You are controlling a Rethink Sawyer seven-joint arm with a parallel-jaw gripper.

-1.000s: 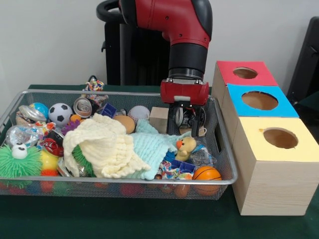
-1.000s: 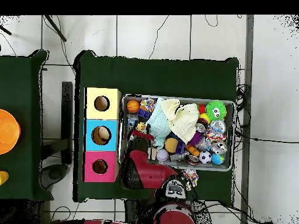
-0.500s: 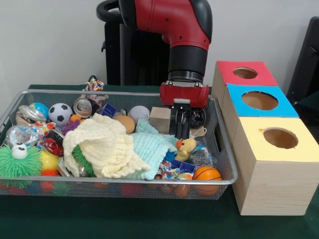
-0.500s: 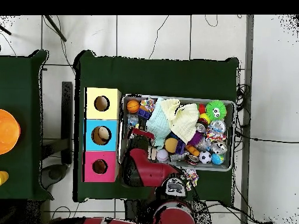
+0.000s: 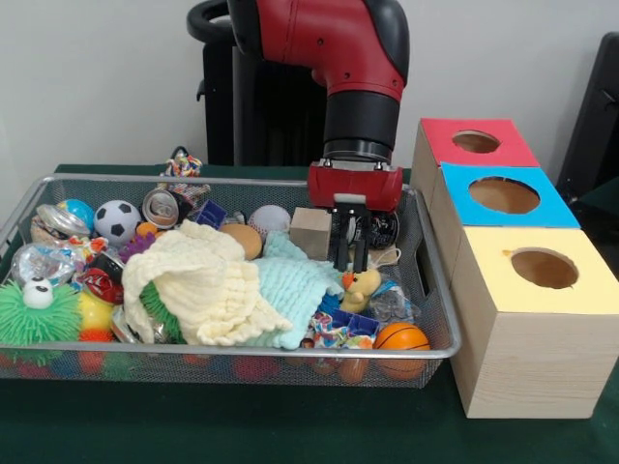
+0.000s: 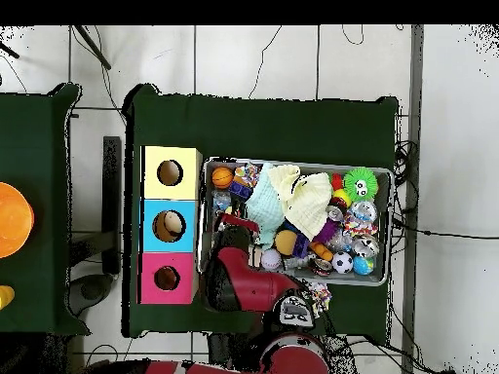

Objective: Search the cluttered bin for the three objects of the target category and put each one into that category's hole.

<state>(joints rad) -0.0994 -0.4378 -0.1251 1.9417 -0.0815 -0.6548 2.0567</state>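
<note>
No legible text, labels, brands, numbers or signs anywhere; none readable on toys, boxes or arm.

Even, soft indoor light fills both views, with no harsh glare. Faint shadows sit under the wire bin (image 5: 426, 353) on the bench (image 5: 232, 425). Focus is fair throughout.

A dark green cloth covers the counter (image 5: 242, 425). In the overhead view a second green-covered counter (image 6: 39, 136) stands well apart beside it, with an orange round thing (image 6: 12, 219) on it at the picture's edge. The floor (image 6: 448, 146) is pale tile, and thin black cables (image 6: 292, 44) trail across it. Behind the counter stands a plain pale wall (image 5: 97, 87).
</note>
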